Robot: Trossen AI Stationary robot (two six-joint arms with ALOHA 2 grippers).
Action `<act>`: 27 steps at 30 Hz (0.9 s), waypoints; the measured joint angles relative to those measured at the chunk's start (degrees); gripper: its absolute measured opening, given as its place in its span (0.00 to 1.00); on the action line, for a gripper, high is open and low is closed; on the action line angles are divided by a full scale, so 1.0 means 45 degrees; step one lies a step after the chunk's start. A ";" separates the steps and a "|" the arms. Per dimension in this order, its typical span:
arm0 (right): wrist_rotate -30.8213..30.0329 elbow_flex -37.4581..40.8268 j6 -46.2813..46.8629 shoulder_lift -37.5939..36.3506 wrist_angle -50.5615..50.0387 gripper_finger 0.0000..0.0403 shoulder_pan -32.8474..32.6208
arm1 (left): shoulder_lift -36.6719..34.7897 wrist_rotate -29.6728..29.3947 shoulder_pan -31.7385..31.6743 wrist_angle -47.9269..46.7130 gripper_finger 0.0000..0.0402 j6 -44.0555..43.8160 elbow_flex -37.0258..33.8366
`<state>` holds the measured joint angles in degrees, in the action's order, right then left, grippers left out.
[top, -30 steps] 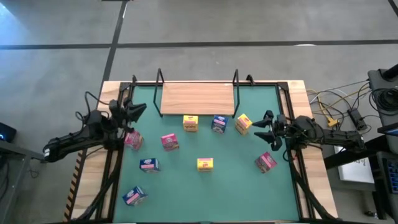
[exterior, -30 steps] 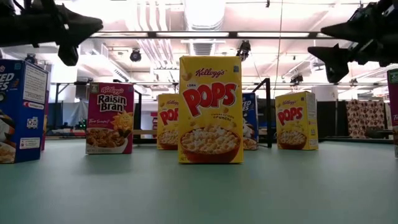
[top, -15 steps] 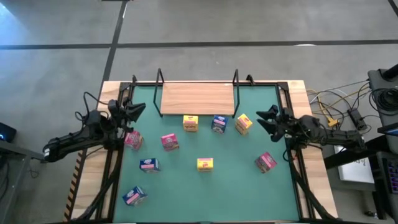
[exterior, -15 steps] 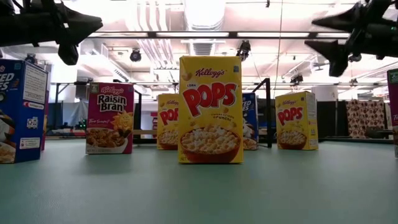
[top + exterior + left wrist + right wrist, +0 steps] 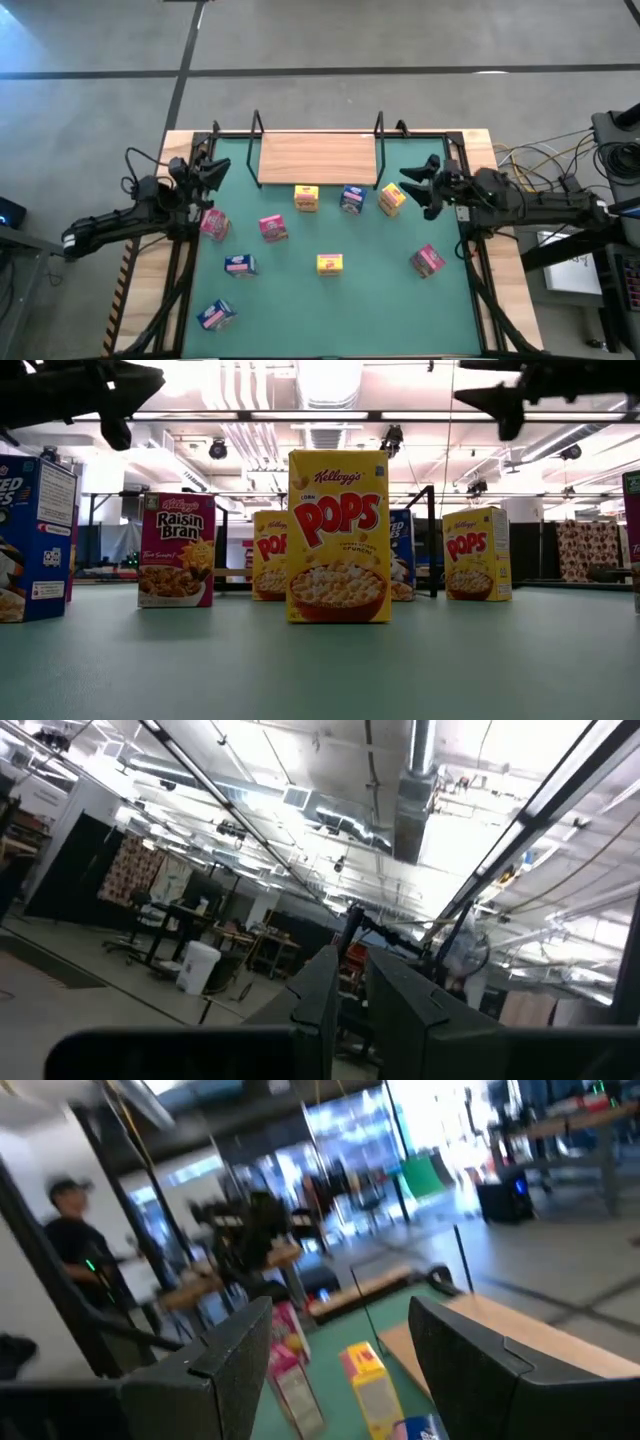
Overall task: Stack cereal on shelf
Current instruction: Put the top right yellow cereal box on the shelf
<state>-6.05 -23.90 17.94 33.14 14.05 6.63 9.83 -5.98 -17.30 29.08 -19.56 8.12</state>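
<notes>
Green mat (image 5: 380, 290), workshop behind. Nine boxes: three pink, three yellow, three blue. Right gripper (image 5: 418, 183) apart, left gripper (image 5: 222, 168) together.

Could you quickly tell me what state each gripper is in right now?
Left gripper: shut, holding nothing, above the table's left side.
Right gripper: open, empty, beside a yellow cereal box.

Both arms are matte black, slim and jointed, with thin black cables looping off them. The left gripper (image 5: 216, 171) and right gripper (image 5: 418, 183) carry tapered black fingers (image 5: 480, 1365).
</notes>
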 joint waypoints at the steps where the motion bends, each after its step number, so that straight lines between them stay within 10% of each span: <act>1: 0.0000 -0.0507 -0.0180 0.0423 -0.0453 0.56 -0.0005 | 0.0099 0.0000 0.0000 0.0062 0.09 0.0098 0.0000; 11: 0.0039 -0.5039 0.0248 0.4200 -0.4872 0.56 -0.0028 | 0.0370 -0.0005 0.0000 0.0389 0.09 0.0328 0.0000; 20: 0.3043 -0.9952 0.4731 0.7426 -1.3994 0.56 -0.0245 | 0.0173 0.0155 0.0000 0.0376 0.09 0.0333 0.0121; 27: 0.1709 -1.2357 0.6217 0.9816 -2.0530 0.56 -0.0362 | 0.0164 0.0155 -0.0002 0.0345 0.09 0.0331 0.0131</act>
<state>1.64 -79.51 45.91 77.32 -78.33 5.01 10.57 -5.28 -17.31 30.63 -18.07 8.71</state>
